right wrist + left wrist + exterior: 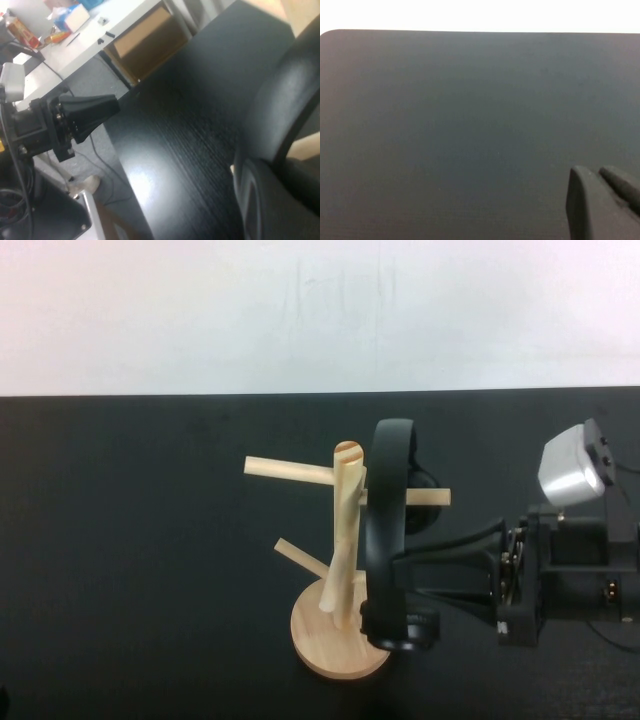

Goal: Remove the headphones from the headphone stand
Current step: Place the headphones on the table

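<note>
The black headphones [388, 490] hang at the light wooden headphone stand [345, 510]. The band sits upright beside the post and the right peg [432, 497] pokes out past it. One ear cup sits by the round base [325, 640]. My right gripper [402, 578] reaches in from the right and is shut on the lower part of the band. In the right wrist view the band [285, 105] and an ear cup [270, 205] fill the near side. My left gripper [595, 185] is shut and empty over bare black table, far from the stand.
The black table [150, 590] stretches left of the stand, and its far edge meets a white wall. The right wrist view shows the left arm [75, 120] at the table's far side, with a white desk and a cardboard box [145, 37] beyond it.
</note>
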